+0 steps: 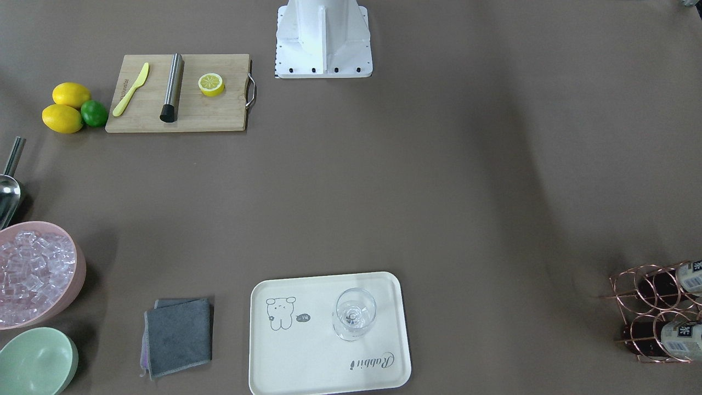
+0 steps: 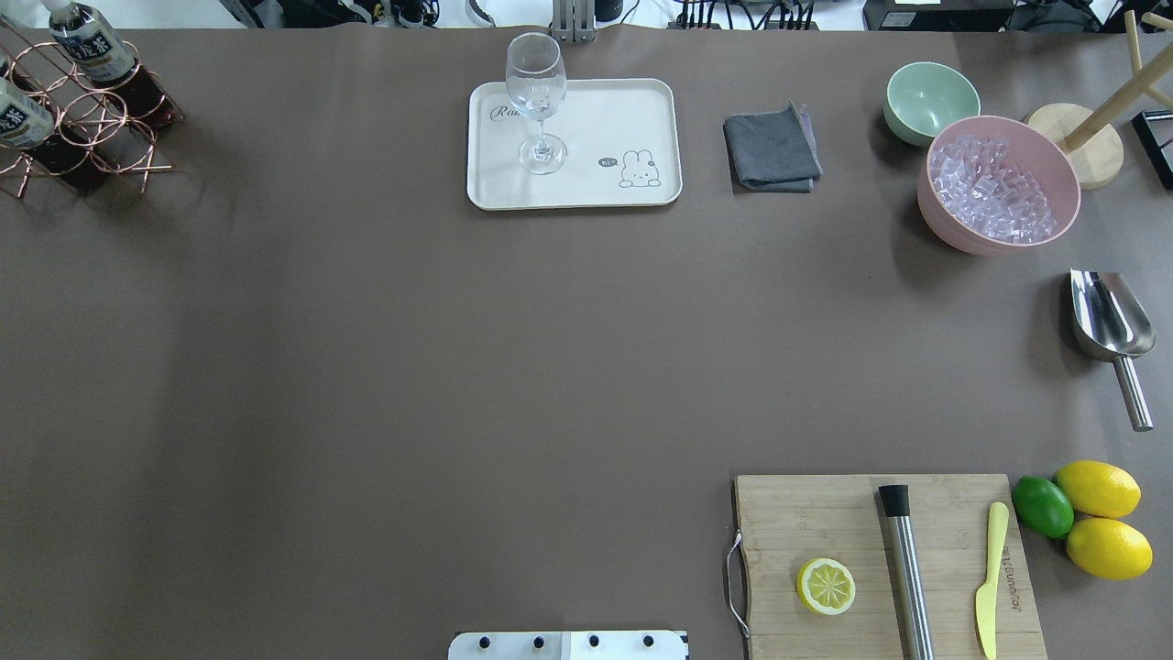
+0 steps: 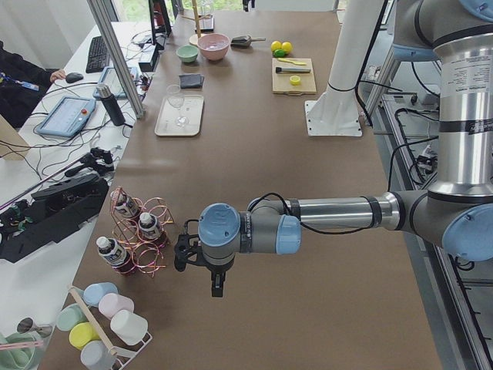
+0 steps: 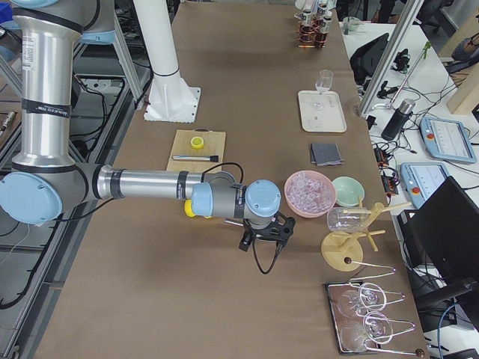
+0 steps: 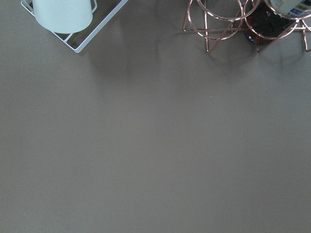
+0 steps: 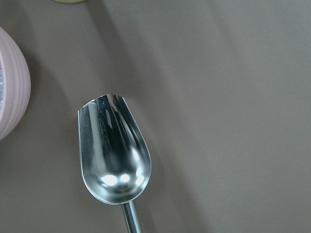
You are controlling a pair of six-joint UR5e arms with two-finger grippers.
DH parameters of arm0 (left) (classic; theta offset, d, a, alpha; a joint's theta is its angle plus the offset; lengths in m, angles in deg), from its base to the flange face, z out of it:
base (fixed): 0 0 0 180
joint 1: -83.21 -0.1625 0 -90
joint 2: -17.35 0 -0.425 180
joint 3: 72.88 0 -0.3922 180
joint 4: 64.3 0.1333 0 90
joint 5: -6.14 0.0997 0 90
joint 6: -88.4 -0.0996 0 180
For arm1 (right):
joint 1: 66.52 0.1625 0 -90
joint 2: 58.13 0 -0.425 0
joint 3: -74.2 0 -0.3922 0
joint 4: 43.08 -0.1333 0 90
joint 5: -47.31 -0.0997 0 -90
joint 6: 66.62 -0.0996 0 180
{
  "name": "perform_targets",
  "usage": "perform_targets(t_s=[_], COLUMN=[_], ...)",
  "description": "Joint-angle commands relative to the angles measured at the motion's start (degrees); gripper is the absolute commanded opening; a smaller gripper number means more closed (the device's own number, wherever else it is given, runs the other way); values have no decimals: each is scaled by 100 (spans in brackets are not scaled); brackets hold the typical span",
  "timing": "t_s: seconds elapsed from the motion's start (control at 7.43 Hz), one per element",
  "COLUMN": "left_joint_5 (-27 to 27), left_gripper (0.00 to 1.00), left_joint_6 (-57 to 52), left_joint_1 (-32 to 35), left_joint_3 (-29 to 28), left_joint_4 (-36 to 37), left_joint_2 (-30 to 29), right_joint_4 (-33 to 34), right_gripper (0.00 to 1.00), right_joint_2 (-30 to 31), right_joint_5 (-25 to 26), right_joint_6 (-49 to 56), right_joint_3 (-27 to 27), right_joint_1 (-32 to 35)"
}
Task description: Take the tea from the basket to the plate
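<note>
Your tea [image 2: 90,48] sits in the basket [image 2: 96,117], left end effector [image 3: 180,254] hovering near it. Both that and the right end effector [image 4: 278,235] are open.

A long table [image 2: 458,367] under a matte brown sheet takes up the middle of the room, lit evenly from above so that shadows fall soft. Along its far side runs a white bench [image 3: 27,270] carrying a keyboard [image 3: 98,52], a mouse [image 3: 74,76], a tablet [image 3: 71,116], a dark flask [image 3: 110,104] and loose cables [image 3: 31,158]. Aluminium posts [image 3: 115,54] rise at the bench's edge. A black monitor [image 4: 449,232] stands further along it. Across the table, grey floor [image 3: 422,254] shows between metal framing and cables.
</note>
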Motion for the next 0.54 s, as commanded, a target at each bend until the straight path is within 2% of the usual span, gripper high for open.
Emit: perform_targets(t_s=[0.0, 0.4], left_joint_5=[-30, 14], left_gripper=[97, 97], left_joint_6=[-26, -17], left_joint_1=[285, 305], left_joint_3=[12, 12], left_joint_4=[-43, -9], left_joint_2=[180, 85], right_joint_4=[9, 9], right_gripper=[100, 100], right_joint_2=[-4, 31], right_joint_5=[-3, -3], right_joint_6=[-9, 0], right_joint_3=[14, -21], right_joint_1=[5, 5])
